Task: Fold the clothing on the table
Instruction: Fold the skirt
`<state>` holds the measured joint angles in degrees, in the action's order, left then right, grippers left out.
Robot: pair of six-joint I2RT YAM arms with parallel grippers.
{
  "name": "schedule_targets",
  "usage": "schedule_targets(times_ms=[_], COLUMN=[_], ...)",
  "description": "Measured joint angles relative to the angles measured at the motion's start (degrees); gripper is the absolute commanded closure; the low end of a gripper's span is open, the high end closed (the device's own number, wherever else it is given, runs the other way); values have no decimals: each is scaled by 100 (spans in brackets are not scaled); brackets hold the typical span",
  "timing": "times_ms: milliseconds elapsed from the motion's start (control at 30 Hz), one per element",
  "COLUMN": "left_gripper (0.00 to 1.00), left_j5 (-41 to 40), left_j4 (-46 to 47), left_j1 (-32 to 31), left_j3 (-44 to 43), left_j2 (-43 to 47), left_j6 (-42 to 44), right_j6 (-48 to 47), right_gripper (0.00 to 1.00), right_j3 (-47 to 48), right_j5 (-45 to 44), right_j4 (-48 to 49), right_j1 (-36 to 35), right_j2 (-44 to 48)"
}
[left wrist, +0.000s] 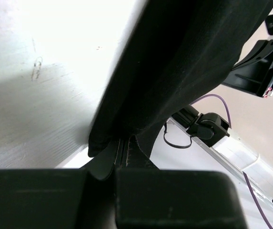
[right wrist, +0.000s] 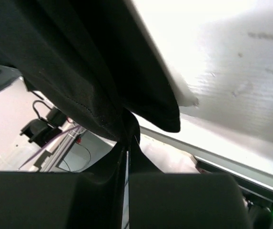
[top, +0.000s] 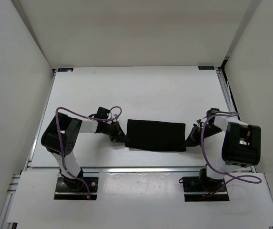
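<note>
Pinching one garment [top: 155, 135], two claws: left claw [top: 123, 137], right claw [top: 190, 139].

Black joint housings joined by white link sections on the left arm [top: 65, 138] at lower left and the right arm [top: 240, 142] at lower right. Looped with a thin purple cable [top: 60, 110] on each side. Bolted to black base plates [top: 75, 187] near the bottom edge. Matte black fingers [left wrist: 103, 164], flat and tapered, close up in both wrist views.
</note>
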<state>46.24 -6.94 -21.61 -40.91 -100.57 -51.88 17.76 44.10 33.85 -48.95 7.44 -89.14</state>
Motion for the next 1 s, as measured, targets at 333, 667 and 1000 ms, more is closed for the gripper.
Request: schedule_targets(times_ms=[333,667,1000], left_gripper=[55,42,100], left_j5=[-83,-586,-321], left_j4=[-68,-802,682], left_j1=[-7,76,94], left_j3=[-11,-767,-516], left_j2=[0,981,874], left_j6=[28,177,-671], right_j6=[-291,-63,269], right_gripper=[69,73,46], right_j3=[-334,396,988], right_j5=[-317,-837,-866], right_j4=[-358,-846,22], right_j1=[-48,-114,-874], right_j2=[-160,748,-299])
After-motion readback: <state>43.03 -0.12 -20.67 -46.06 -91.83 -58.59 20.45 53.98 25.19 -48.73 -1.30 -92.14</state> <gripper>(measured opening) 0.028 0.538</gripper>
